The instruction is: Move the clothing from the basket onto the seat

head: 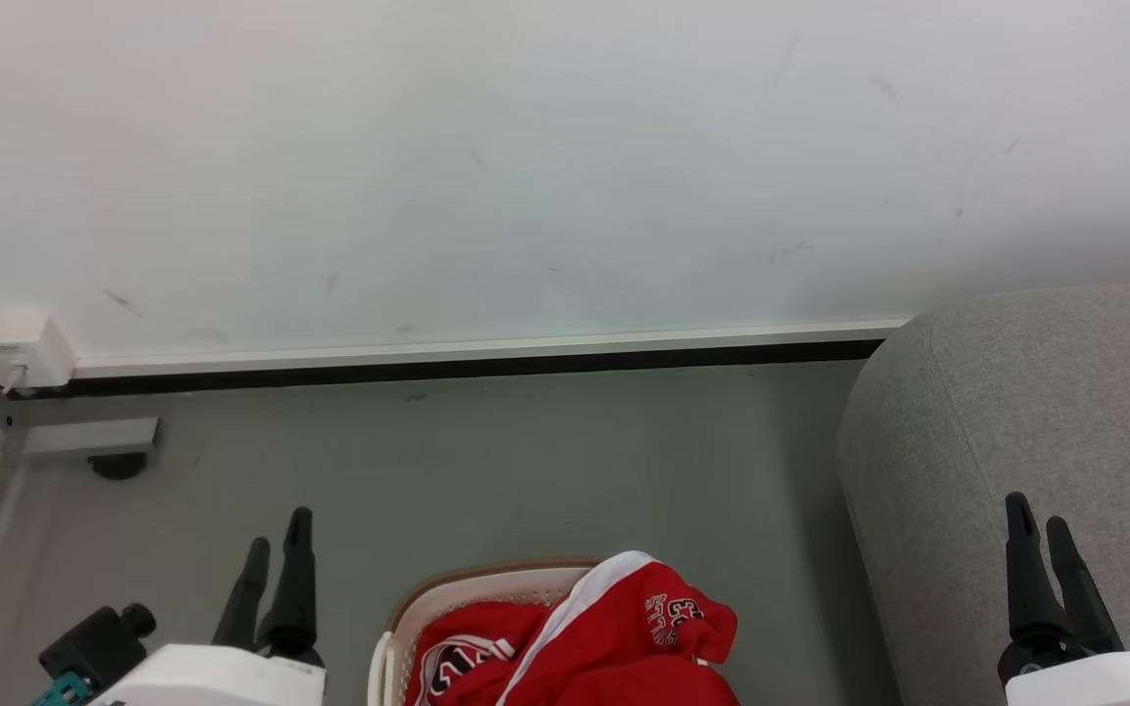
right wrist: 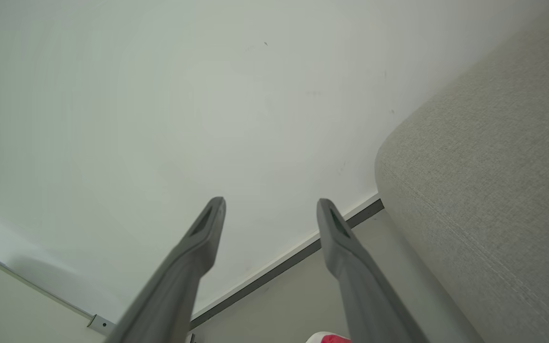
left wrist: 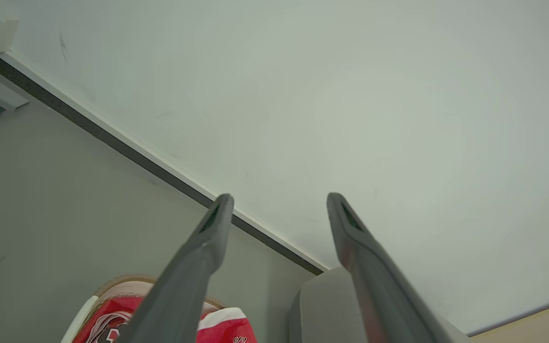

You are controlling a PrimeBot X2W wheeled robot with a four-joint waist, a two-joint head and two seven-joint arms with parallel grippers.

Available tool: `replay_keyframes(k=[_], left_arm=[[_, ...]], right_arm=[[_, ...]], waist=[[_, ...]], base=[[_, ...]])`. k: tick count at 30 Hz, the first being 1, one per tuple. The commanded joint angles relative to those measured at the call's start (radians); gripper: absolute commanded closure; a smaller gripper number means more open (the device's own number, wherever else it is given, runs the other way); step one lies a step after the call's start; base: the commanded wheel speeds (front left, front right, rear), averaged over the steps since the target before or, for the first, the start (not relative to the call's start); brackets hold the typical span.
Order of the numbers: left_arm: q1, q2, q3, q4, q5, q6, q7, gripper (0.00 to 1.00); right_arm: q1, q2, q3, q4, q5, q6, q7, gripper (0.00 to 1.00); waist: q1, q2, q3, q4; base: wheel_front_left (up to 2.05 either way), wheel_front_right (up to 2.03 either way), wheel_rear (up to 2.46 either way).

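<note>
**Clothing lies low between the arms; left arm judged nearer**

Both grippers are seen with jaws spread wide and nothing held. In the head view the left gripper point(head: 280, 531) is placed at 7 o'clock of the picture and the right gripper point(head: 1037, 512) at 4 o'clock, with fingers pointed to 12.

The clothing point(head: 604, 637) is heaped in the basket point(head: 487, 574) at 6 o'clock of that view and is cut off by the bottom edge. One white-trimmed fold is draped over the basket's 3 o'clock side. None of it is seen on the seat point(head: 1016, 412).

- From the left fingertips the heap is found at about 4 o'clock, fairly near.
- From the right fingertips it is found at about 8 o'clock, farther off.
- The seat is placed at 2 o'clock from the basket, directly under the right gripper.

The visible heap is stretched roughly 9-to-3. A drop back and inward is judged necessary for either arm, and the shorter reach is given to the left.
</note>
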Motion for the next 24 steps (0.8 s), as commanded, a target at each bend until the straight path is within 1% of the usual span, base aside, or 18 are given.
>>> replay_keyframes(k=[1, 7, 16, 24], left_arm=[[-0.019, 0.015, -0.006, -0.006, 0.039, 0.005, -0.007, 0.00], [-0.023, 0.022, -0.017, 0.001, 0.107, 0.017, -0.026, 0.00], [-0.020, 0.033, -0.028, 0.000, 0.212, 0.033, -0.053, 0.00], [-0.018, 0.035, -0.041, -0.001, 0.299, 0.030, -0.075, 0.00]], right_arm=[[-0.001, -0.008, 0.003, -0.020, -0.047, -0.001, -0.011, 0.00], [0.005, -0.004, 0.011, -0.014, -0.178, -0.001, -0.030, 0.00], [0.005, -0.001, 0.029, 0.016, -0.300, -0.001, -0.058, 0.00], [0.001, -0.001, 0.038, 0.024, -0.388, -0.001, -0.079, 0.00]], waist=[[0.0000, 0.0000, 0.000, 0.000], [0.0000, 0.0000, -0.003, -0.001], [0.0000, 0.0000, -0.005, -0.003], [0.0000, 0.0000, -0.005, -0.003]], base=[[0.00, 0.00, 0.00], [0.00, 0.00, 0.00], [0.00, 0.00, 0.00], [0.00, 0.00, 0.00]])
